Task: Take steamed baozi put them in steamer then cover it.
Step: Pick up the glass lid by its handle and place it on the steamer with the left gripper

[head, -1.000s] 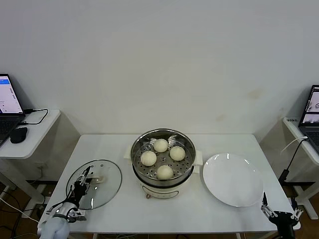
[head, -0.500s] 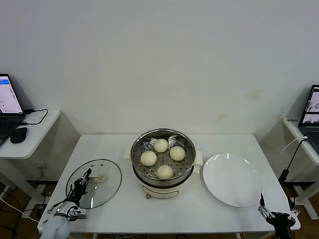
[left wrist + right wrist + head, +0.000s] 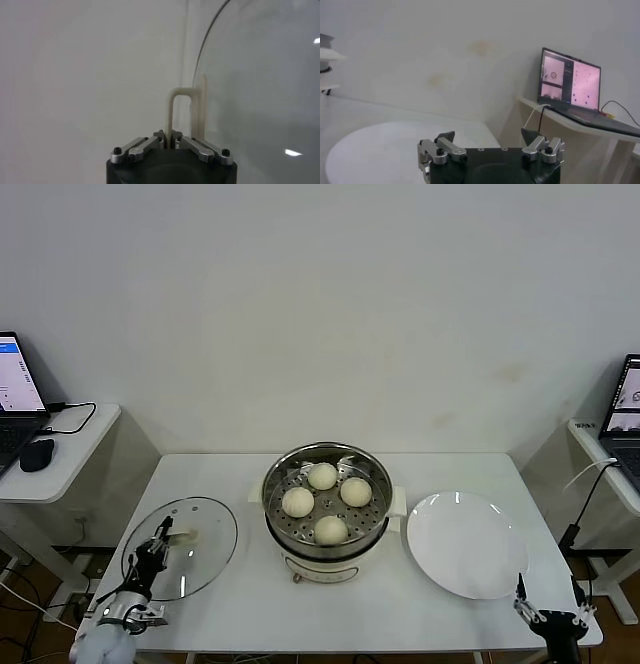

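left fingers (image 3: 171, 141) clamped on cover (image 3: 185, 547) handle

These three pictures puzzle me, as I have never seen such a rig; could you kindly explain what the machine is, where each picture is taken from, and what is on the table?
The machine is a robot with two arms, each ending in a gripper. The wide picture comes from a camera on its head, looking down at a white table. The other two come from cameras on its wrists.

In the middle stands the steamer, a steel pot with four steamed baozi already on its tray. On the robot's right lies an empty white plate.

On its left, the left gripper is shut on the cream handle of the cover, a clear glass lid. The left wrist view shows that handle pinched between the fingers.

The right gripper waits open at the table's near edge, beside the plate, holding nothing.
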You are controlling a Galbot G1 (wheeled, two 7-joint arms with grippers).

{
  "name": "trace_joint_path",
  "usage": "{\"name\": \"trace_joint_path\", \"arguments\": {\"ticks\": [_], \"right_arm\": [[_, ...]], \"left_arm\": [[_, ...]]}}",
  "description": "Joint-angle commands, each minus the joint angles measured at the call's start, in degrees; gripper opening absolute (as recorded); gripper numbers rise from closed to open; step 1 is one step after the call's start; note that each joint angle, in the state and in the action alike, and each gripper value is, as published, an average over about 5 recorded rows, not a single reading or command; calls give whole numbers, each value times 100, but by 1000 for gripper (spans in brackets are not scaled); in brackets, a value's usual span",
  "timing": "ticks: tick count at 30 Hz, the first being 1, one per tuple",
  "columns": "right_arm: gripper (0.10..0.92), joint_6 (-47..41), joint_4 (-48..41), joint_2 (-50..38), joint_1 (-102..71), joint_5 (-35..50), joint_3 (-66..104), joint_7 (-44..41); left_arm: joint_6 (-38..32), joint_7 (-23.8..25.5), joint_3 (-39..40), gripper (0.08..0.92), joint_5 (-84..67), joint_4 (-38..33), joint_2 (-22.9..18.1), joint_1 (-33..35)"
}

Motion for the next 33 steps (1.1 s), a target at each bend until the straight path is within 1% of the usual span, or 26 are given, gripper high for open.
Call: {"name": "trace_joint_path", "arguments": {"ticks": [1,6,10,13,16,21,23,26,29,33], "right_arm": [[823,12,66,6,-40,-62,-55,-3],[823,20,139,22,-82,-140,-146,-7],[823,49,161,39,-113,-222,-254,2],[823,84,149,61,-120,-304,-340,15],[823,123,125,100,-104,-433,-434,60],[823,182,38,182,-30,-702,-494,208],[823,206,22,207,-15,-816,-500,259],[823,226,12,229,-2,-947,-530,325],[823,235,-8,233,16,-1057,-571,392],[823,222,-36,237,69,-1216,-556,500]], "left_arm": [[774,417,-796,147,-179,-2060,349,1091],[1270,1274,-1183,147,-453,-3041,715,1381],[1688,1748,-1070,147,-889,-3593,991,1328],[1999,1955,-727,147,-1102,-4003,1159,1183],[2204,2116,-324,147,-1025,-4282,1284,896],[2465,2321,720,147,-816,-4211,1452,108],[2592,2368,1218,147,-736,-4133,1430,-223],[2847,2469,1885,147,-563,-4052,1247,-700],[3125,2619,2392,147,-299,-3986,923,-1148],[3315,2870,2894,147,233,-3821,372,-1576]]}}
